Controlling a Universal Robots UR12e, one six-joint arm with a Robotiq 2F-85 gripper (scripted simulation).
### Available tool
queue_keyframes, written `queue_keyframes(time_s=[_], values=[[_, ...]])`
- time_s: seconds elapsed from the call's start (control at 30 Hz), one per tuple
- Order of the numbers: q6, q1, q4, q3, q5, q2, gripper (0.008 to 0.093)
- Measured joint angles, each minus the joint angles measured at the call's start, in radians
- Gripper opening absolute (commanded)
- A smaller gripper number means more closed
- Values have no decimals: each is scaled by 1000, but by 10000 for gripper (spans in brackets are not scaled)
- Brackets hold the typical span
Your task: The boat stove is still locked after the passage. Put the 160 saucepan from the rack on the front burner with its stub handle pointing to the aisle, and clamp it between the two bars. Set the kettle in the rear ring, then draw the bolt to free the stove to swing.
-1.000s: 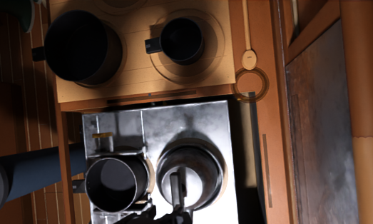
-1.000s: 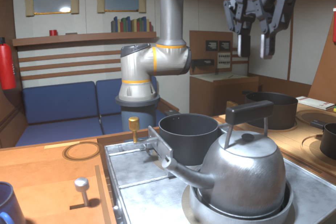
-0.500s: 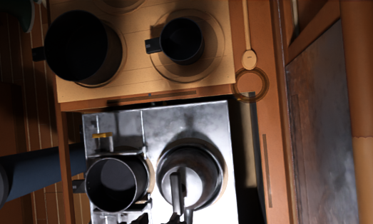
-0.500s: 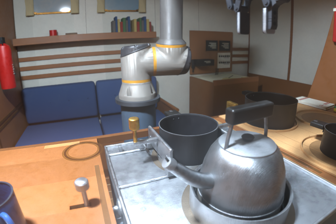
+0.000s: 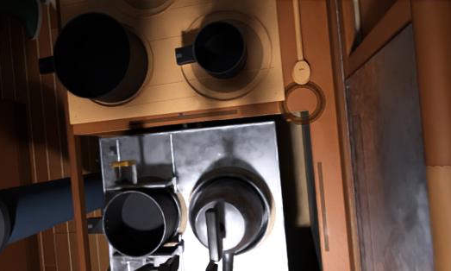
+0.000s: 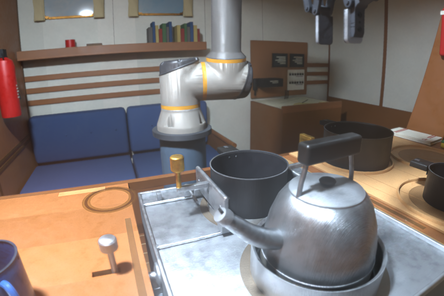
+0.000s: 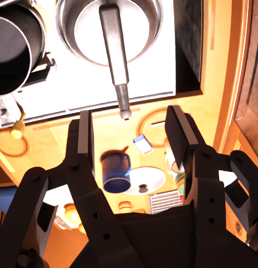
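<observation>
On the steel stove top the dark saucepan (image 6: pixel 249 181) stands on the front burner between the two clamp bars (image 6: pixel 212 190), its stub handle (image 5: pixel 95 225) pointing toward the aisle. The steel kettle (image 6: pixel 319 228) sits upright in the rear ring (image 5: pixel 232 209), spout toward the counter with the bolt. A brass-knobbed screw (image 6: pixel 176 164) rises at the stove's aisle corner. The bolt's steel knob (image 6: pixel 108 247) stands in its slot on the counter beside the stove. My gripper (image 6: pixel 338 29) hangs high above the kettle, open and empty.
The rack (image 5: pixel 174 56) beyond the stove holds a large pot (image 5: pixel 94 54) and a small saucepan (image 5: pixel 219 48). A blue mug (image 6: pixel 10 273) stands near the bolt, and the wrist camera shows a pot lid there too. The arm's column (image 6: pixel 224 9) rises on the aisle side.
</observation>
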Motion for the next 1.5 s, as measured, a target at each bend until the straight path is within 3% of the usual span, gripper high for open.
queue_keyframes(time_s=[0.2, 0.67, 0.87, 1.1, 1.5], values=[[255, 0, 0, 0, 0, 0, 560], [1051, 0, -1, 0, 0, 0, 560], [1293, 0, -1, 1, 0, -1, 560], [1412, 0, -2, 1, 0, -1, 560], [1390, -31, -4, 16, 0, -13, 560]])
